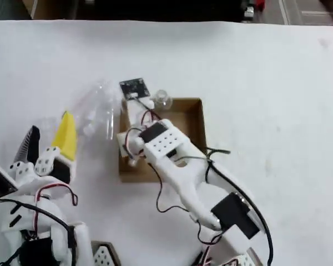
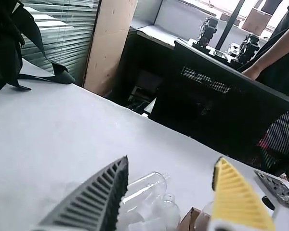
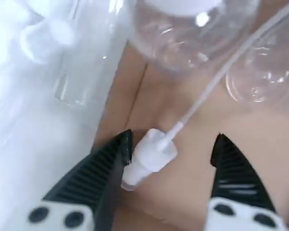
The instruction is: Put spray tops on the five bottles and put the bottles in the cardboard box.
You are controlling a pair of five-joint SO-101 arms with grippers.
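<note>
While I look down from the high view, the right arm (image 1: 172, 152) is stretched over the open brown cardboard box (image 1: 195, 119), its wrist dipped inside by the wall nearest the loose bottles. I take it that a part it needs lies on the box floor. One clear plastic bottle (image 1: 162, 100) sits at the far end of the box, and a loose cluster of clear plastic bottles (image 1: 97, 111) lies on the white surface (image 1: 266, 83) just beside the box, waiting, I judge, for their tops. The left arm (image 1: 39, 172) sits near the front corner, aimed toward that cluster and well apart from the box. From the left wrist, the left jaws, one ribbed grey and one yellow, stand spread wide and hold nothing. The loose cluster lies on the surface beyond the gap between them, untouched, with a corner of the box beside it. From the right wrist, the right jaws, both black, are spread over the cardboard floor. A white plastic spray top (image 3: 151, 154) lies on its side between them, close against one jaw and well clear of the other, not pinched. Its thin white dip tube (image 3: 221, 79) runs away toward two clear bottles lying deeper in the box. I would centre the jaws on the spray top before closing, since an off-centre squeeze could push it aside.
</note>
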